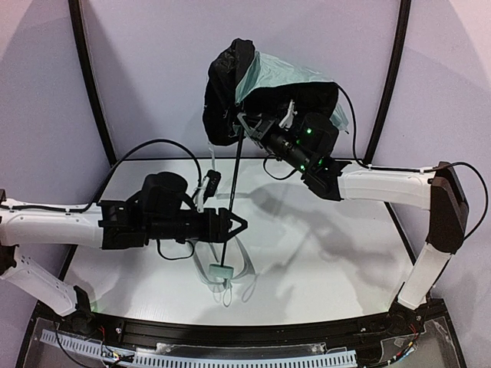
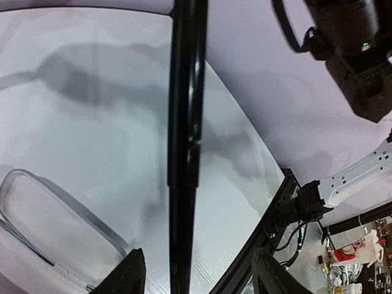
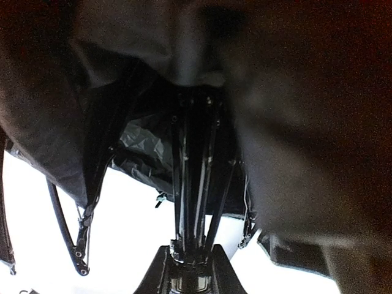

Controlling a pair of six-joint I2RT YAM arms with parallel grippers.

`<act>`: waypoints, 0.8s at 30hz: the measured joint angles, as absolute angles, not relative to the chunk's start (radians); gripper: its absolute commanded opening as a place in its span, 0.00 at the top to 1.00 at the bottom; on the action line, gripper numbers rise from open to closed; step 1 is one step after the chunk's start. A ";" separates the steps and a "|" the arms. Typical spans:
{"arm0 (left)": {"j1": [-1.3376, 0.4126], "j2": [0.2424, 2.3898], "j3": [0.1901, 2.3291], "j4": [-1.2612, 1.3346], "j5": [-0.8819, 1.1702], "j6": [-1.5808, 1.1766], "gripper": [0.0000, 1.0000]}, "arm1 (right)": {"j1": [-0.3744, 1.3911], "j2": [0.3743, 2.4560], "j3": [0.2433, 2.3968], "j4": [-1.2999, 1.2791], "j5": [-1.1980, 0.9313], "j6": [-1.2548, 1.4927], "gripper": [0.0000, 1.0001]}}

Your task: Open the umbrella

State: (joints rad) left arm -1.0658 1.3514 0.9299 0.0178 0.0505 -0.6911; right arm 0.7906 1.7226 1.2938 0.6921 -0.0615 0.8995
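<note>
Umbrella (image 1: pixel 276 73) shaft (image 2: pixel 184 153) clear within left end effector (image 2: pixel 197 264)

- One umbrella (image 1: pixel 276 73), with one thin black shaft (image 1: pixel 236 169) and one small mint handle (image 1: pixel 221 270).
- One clear oval case (image 2: pixel 55 226), near the table's front edge.
- Two white arms: left arm (image 1: pixel 54 226), right arm (image 1: pixel 383 188).
- Two grippers, one per arm: left gripper (image 1: pixel 242 223), right gripper (image 1: pixel 252 126).
- One table (image 1: pixel 330 253).
</note>
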 measured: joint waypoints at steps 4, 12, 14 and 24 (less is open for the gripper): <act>-1.072 1.366 0.935 0.003 0.031 -0.685 0.56 | 0.791 1.722 1.294 0.687 -0.055 0.899 1.00; -1.084 1.386 0.954 -0.013 -0.045 -0.640 0.99 | 0.783 1.707 1.294 0.682 -0.043 0.915 1.00; -1.098 1.391 0.968 -0.022 -0.059 -0.631 0.99 | 0.781 1.707 1.294 0.668 -0.028 0.910 1.00; -1.124 1.390 1.118 -0.149 -0.129 -0.649 0.99 | 0.807 1.762 1.530 0.420 0.199 0.785 1.00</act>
